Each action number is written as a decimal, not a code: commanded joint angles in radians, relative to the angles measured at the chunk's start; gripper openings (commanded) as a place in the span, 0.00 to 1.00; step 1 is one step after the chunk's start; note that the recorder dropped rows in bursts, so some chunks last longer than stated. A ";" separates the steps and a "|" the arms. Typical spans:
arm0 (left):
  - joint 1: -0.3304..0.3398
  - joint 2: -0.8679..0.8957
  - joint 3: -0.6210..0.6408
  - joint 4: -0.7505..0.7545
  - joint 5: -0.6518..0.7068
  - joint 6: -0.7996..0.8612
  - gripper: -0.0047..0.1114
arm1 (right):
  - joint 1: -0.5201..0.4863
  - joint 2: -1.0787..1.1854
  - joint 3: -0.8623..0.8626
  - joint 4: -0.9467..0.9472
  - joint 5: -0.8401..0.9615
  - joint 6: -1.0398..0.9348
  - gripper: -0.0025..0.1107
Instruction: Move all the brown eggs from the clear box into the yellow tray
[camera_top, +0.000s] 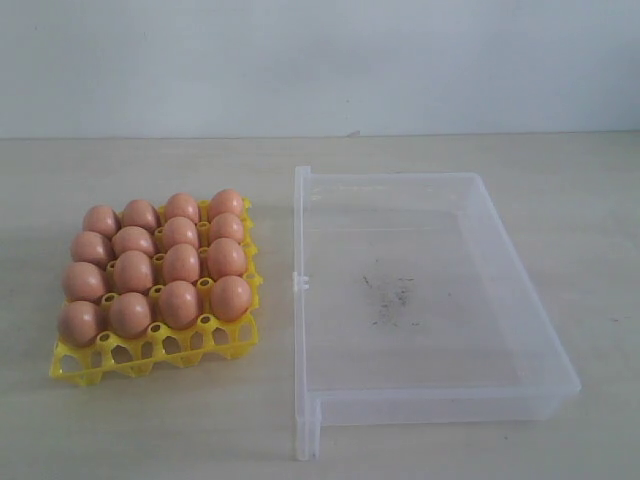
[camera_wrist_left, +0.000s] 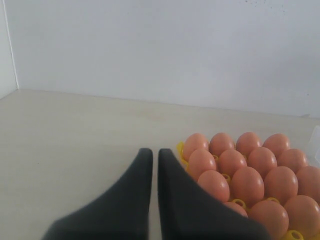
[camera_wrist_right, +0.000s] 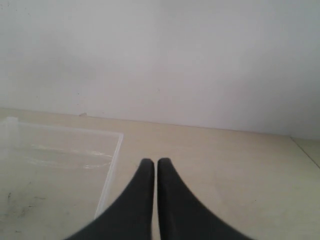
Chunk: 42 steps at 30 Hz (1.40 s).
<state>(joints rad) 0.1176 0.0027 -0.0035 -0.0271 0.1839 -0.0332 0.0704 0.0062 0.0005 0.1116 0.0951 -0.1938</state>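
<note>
No legible text, label, brand, number or sign in any of the three views. The dark specks (camera_top: 388, 297) on the floor of the clear box (camera_top: 520, 300) form no characters. The yellow tray (camera_top: 245, 338) and brown eggs (camera_top: 181, 263) bear no readable marking.

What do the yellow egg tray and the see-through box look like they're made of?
Square yellow egg tray: probably moulded plastic, glossy, with thin cut-out walls. Large clear rectangular box: likely rigid transparent plastic; the table shows through its floor.
</note>
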 joint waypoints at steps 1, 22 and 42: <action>0.002 -0.003 0.003 -0.011 -0.001 0.005 0.07 | -0.001 -0.006 0.000 0.005 0.007 0.012 0.02; 0.002 -0.003 0.003 -0.011 -0.001 0.005 0.07 | -0.001 -0.006 0.000 -0.005 0.003 0.135 0.02; 0.002 -0.003 0.003 -0.011 -0.001 0.005 0.07 | -0.001 -0.006 0.000 -0.005 0.003 0.135 0.02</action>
<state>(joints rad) 0.1176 0.0027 -0.0035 -0.0271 0.1839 -0.0332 0.0704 0.0049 0.0005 0.1136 0.1012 -0.0596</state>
